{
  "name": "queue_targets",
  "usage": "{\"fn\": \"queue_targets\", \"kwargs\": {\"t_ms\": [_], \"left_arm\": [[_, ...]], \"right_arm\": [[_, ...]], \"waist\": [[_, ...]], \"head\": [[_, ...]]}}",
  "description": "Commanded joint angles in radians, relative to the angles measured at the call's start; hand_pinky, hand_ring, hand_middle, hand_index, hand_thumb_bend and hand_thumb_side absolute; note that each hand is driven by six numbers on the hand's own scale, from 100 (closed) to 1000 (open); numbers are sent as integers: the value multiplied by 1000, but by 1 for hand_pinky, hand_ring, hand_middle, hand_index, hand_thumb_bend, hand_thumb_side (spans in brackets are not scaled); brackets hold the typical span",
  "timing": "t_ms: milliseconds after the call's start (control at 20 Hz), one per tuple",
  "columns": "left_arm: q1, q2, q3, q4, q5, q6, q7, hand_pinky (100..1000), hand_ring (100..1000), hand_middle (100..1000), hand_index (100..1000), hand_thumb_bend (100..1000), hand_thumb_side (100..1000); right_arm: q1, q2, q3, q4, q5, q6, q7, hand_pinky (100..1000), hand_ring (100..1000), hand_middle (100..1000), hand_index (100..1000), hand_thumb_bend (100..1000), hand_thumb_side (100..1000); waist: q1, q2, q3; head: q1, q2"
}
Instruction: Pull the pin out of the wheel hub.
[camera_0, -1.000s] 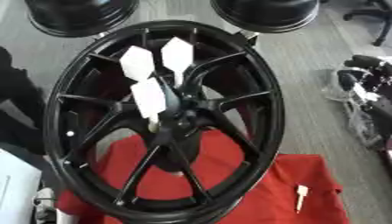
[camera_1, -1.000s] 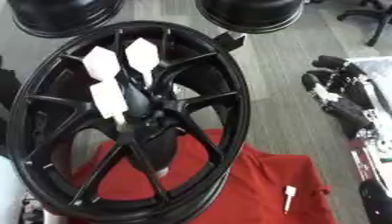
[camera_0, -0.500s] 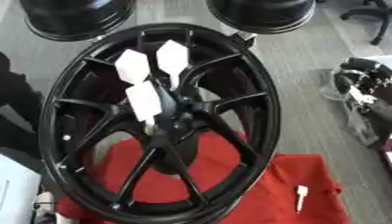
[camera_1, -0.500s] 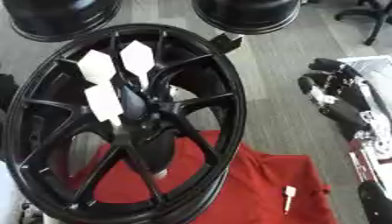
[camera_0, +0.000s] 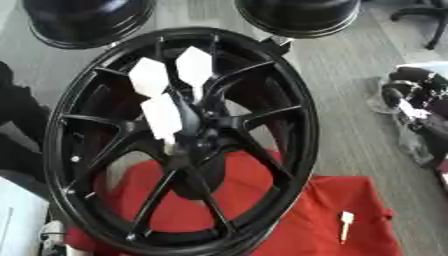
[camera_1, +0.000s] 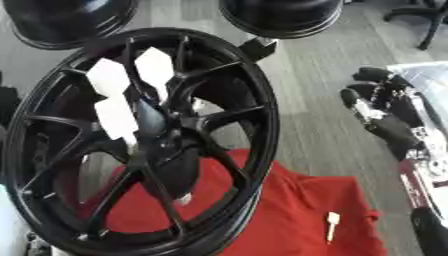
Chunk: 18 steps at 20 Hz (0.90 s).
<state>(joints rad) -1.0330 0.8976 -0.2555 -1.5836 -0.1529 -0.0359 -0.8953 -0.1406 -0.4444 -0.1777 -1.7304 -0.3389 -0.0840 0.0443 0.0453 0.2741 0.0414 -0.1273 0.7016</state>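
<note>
A large black spoked wheel (camera_0: 289, 125) stands tilted on a red cloth (camera_0: 306, 210), its hub (camera_0: 199, 139) near the middle of the left eye view. Three white tags (camera_0: 162, 117) sit on the spokes above the hub. A small white pin (camera_0: 345, 225) lies loose on the cloth, to the right of the wheel's lower rim. My right hand (camera_1: 385, 117) hovers at the right edge over the grey floor, well apart from the wheel and the pin, fingers relaxed and holding nothing. My left hand does not show; a dark shape (camera_0: 16, 130) at the left edge is unclear.
Two more black wheels (camera_0: 83, 20) (camera_0: 302, 15) lie at the far edge. A chair base (camera_0: 424, 15) shows at the top right. A white surface (camera_0: 17, 220) sits at the lower left. Grey floor (camera_0: 350, 100) lies between the wheel and my right hand.
The whole picture has shifted slightly, so the camera moved. The wheel, the pin and my right hand keep their places relative to each other.
</note>
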Motion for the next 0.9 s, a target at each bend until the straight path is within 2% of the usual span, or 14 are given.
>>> {"fn": "queue_targets", "kwargs": {"t_ms": [50, 350, 700, 900], "left_arm": [[-34, 4, -24, 13, -34, -13, -11, 822, 822, 790, 830, 111, 780], [-95, -41, -80, 53, -100, -47, -12, 823, 824, 791, 832, 134, 775], [-127, -68, -74, 85, -97, -63, -12, 828, 832, 793, 845, 144, 746], [-162, -95, -87, 115, -99, -81, -12, 838, 841, 795, 853, 182, 687]], "right_arm": [[-8, -28, -4, -32, -5, -3, -2, 911, 729, 719, 751, 443, 197], [3, -18, -5, -44, 6, -5, -3, 910, 729, 719, 751, 443, 199], [9, -3, -9, -56, 16, -7, -8, 910, 729, 719, 751, 442, 201], [10, 4, -11, -65, 21, -7, -10, 910, 729, 719, 751, 441, 201]], "waist": [[-6, -20, 1], [-21, -9, 12], [-30, 10, 14], [-33, 19, 11]], "head": [[9, 2], [17, 9], [14, -1], [4, -9]]}}
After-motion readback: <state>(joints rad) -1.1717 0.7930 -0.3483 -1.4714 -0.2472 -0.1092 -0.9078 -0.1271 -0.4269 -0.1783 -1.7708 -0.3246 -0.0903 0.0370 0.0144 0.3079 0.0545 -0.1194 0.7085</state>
